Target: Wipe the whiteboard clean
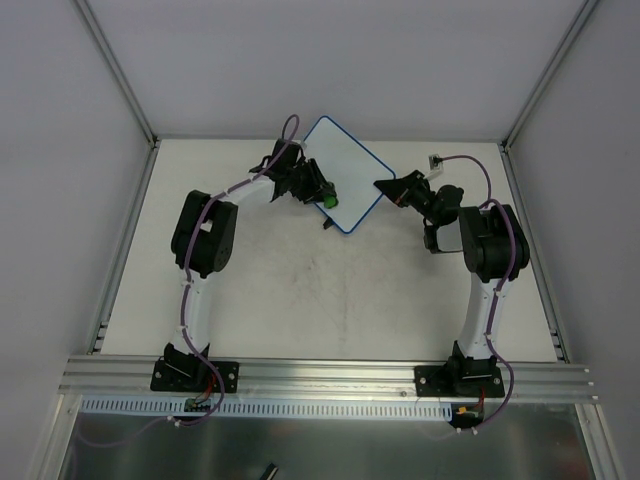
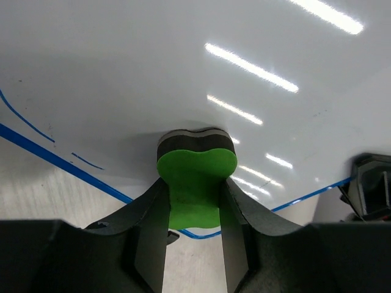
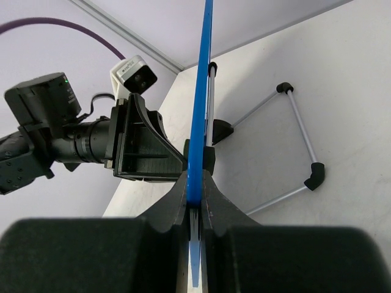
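Note:
The whiteboard (image 1: 348, 178), white with a thin blue rim, stands tilted on the table at the back centre. My right gripper (image 1: 385, 188) is shut on its right edge; in the right wrist view the blue rim (image 3: 200, 116) runs edge-on between the fingers (image 3: 194, 194). My left gripper (image 1: 326, 196) is shut on a green bone-shaped eraser (image 2: 195, 177), whose dark pad presses on the board face (image 2: 183, 73). A few thin blue pen lines (image 2: 24, 119) show at the left of the board in the left wrist view.
The board's wire stand (image 3: 293, 146) with black feet rests on the table behind the board. A small camera with a purple cable (image 1: 437, 160) sits on my right arm at the back right. Grey walls and aluminium posts enclose the table.

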{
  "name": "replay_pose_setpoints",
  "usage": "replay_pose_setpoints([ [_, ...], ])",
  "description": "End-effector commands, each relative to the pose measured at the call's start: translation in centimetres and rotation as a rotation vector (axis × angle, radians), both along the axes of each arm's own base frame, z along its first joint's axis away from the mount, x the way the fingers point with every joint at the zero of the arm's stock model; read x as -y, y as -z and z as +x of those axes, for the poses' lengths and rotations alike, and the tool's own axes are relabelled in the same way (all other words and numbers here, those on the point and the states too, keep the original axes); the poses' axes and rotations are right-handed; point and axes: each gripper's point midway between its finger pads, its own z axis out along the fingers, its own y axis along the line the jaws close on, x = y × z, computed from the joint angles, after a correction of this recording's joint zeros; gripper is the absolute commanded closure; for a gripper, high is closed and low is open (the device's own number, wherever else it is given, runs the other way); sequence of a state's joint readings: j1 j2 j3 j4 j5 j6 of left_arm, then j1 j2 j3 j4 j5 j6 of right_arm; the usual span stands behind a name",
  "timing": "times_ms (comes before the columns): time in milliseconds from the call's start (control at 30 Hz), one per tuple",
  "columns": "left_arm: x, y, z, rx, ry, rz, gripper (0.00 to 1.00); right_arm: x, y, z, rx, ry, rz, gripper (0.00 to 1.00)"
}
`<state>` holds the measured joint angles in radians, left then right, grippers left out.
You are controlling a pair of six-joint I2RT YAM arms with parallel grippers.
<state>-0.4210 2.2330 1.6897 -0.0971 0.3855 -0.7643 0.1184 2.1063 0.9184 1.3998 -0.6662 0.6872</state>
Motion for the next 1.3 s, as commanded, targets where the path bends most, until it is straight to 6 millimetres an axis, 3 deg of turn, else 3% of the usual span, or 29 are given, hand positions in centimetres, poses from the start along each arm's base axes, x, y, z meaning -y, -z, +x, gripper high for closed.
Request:
replay_pose_setpoints([
  [0, 0.1, 5.5, -1.2, -0.121, -0.057, -0.078, 1.00, -5.1, -0.5, -6.2, 0.079, -0.338, -0.007, 1.00],
  [200, -1.0, 4.4, -0.9, -0.113, -0.123, -0.143, 1.00, -5.2, -0.6, -6.1, 0.083, -0.340, -0.006, 1.00],
  [400, -2.8, 5.4, -1.2, -0.146, -0.195, -0.169, 1.00, -5.3, -0.7, -6.1, 0.083, -0.343, -0.005, 1.00],
  [633, -5.2, 6.8, -3.1, -0.193, -0.320, -0.101, 1.00, -5.2, -0.7, -6.1, 0.085, -0.340, -0.005, 1.00],
  [733, -5.4, 6.9, -3.2, -0.196, -0.327, -0.097, 1.00, -5.2, -0.8, -6.1, 0.085, -0.342, -0.004, 1.00],
  [1000, -5.4, 7.1, -1.6, -0.208, -0.334, -0.131, 1.00, -5.2, -0.8, -6.3, 0.087, -0.344, -0.007, 1.00],
  [1267, -6.1, 5.3, 1.7, -0.161, -0.335, -0.181, 1.00, -5.2, -0.7, -6.3, 0.086, -0.346, -0.008, 1.00],
])
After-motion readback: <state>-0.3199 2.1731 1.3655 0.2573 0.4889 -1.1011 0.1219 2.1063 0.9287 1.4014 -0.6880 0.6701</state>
